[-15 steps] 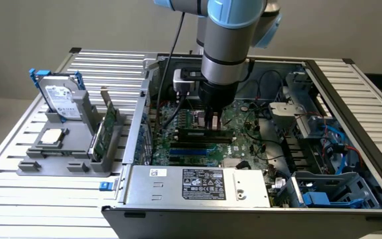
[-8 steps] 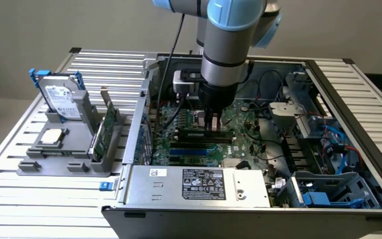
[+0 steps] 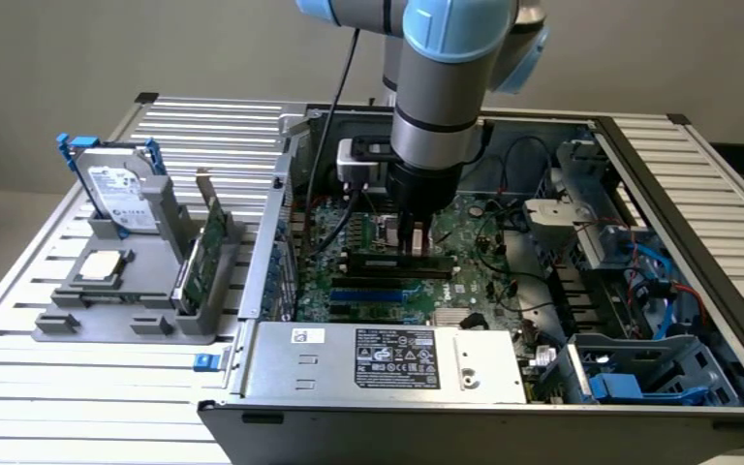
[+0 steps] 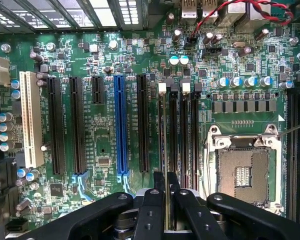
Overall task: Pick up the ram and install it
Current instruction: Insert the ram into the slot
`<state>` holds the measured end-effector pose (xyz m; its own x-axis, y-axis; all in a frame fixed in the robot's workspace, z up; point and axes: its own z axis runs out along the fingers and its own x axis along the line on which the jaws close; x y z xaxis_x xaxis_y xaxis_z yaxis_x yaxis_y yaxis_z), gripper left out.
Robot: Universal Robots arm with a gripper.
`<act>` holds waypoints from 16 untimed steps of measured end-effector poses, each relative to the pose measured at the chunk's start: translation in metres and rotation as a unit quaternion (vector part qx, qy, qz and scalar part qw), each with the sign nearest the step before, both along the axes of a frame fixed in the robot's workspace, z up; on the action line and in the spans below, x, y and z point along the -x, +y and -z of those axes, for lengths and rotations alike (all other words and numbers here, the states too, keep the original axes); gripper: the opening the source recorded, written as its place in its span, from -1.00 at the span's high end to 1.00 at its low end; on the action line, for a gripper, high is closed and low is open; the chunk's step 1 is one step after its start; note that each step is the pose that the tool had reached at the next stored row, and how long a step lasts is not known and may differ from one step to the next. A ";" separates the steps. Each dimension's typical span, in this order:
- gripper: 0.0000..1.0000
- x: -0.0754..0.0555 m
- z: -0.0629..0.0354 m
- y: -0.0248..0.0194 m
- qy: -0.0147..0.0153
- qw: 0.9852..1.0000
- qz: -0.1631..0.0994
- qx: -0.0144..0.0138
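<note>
My gripper (image 3: pixel 411 235) hangs low inside the open computer case, just above the motherboard (image 3: pixel 476 281). In the wrist view the two black fingers (image 4: pixel 152 210) are pressed together on a thin strip seen edge-on, the ram (image 4: pixel 168 212). It points down along the row of long black memory slots (image 4: pixel 177 130) with white end clips, beside the processor socket (image 4: pixel 242 172). The ram's lower edge is hidden, so I cannot tell whether it touches a slot.
The case walls (image 3: pixel 268 242) and a power supply box (image 3: pixel 386 358) ring the board. Blue and black expansion slots (image 4: pixel 121 125) lie beside the memory slots. Outside, on the exterior view's left, a grey holder (image 3: pixel 127 320) carries a hard drive (image 3: pixel 120 194) and a green expansion card (image 3: pixel 210 252).
</note>
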<state>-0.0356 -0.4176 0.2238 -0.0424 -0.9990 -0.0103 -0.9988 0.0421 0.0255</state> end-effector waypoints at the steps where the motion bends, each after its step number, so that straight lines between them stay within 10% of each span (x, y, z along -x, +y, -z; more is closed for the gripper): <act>1: 0.72 0.000 0.0001 0.0000 0.000 1.000 0.000 0.000; 16: 0.72 0.000 0.0013 0.0004 0.000 1.000 0.000 0.000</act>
<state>-0.0358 -0.4172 0.2225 -0.0424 -0.9990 -0.0102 -0.9988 0.0421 0.0254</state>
